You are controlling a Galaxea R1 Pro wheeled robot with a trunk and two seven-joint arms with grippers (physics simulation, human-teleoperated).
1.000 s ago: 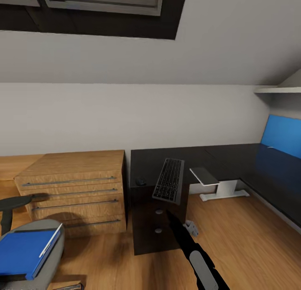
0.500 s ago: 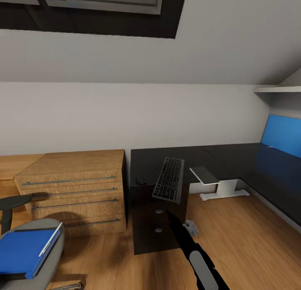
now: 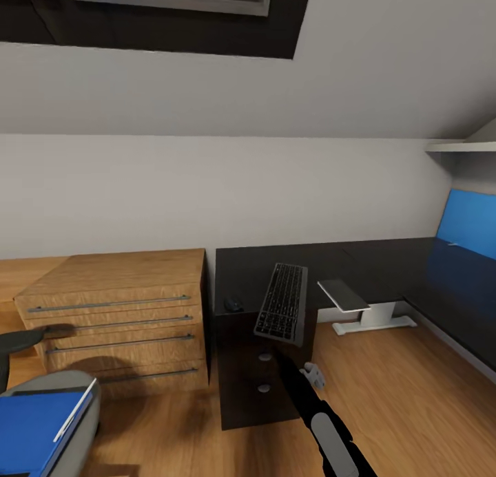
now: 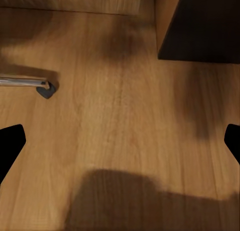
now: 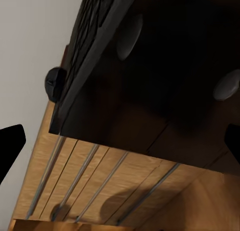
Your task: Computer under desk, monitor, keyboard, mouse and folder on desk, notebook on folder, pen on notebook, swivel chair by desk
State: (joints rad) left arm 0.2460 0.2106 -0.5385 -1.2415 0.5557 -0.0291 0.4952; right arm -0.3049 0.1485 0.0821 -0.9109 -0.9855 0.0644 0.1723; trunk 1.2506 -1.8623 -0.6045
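The right gripper is open and empty just short of the near end of the keyboard, which lies on the desk and juts out past the front edge, over the drawer unit's round knobs. The mouse lies on the desk just beside the keyboard. The left gripper is spread over bare wooden floor; the folder with the pen lies on the swivel chair, well apart
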